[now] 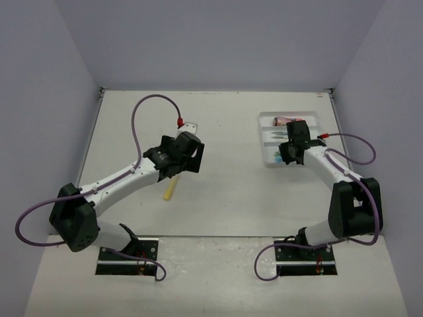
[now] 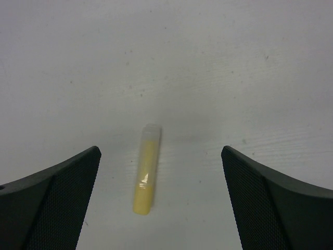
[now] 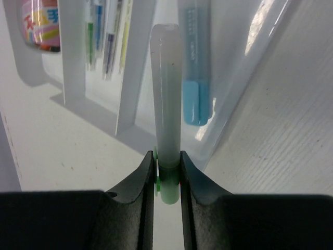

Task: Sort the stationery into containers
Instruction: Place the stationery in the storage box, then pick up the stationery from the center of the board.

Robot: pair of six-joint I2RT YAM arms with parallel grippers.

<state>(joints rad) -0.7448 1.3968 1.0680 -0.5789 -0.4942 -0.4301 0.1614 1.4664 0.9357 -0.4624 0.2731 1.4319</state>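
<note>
On the right side of the counter (image 1: 231,198), the right tool (image 3: 167,161) has its jaws drawn nearly together, pinching a green marker (image 3: 166,94) by its green end, with the pale translucent end pointing away from the wrist toward the tray (image 1: 291,116). From the wrist view this marker sits over the tray's near edge, roughly in line with the divider beside the right-hand compartment; whether it touches the tray I cannot tell. A light-blue marker (image 3: 196,78) lies in that right-hand compartment, thin pens (image 3: 106,36) lie side by side in the middle one, and a pink tube (image 3: 39,26) lies in the left one. Over on the left half, well apart from the tray, the left tool (image 2: 160,153) is spread wide and grips nothing. A yellow marker (image 2: 146,172) lies flat on the bare counter between its two fingers (image 2: 62,198), touching neither, its long axis running roughly along the tool's line of sight and its clear cap at the far end. From the top view, that marker lies just on the near side of the left tool, beside the arm.
</note>
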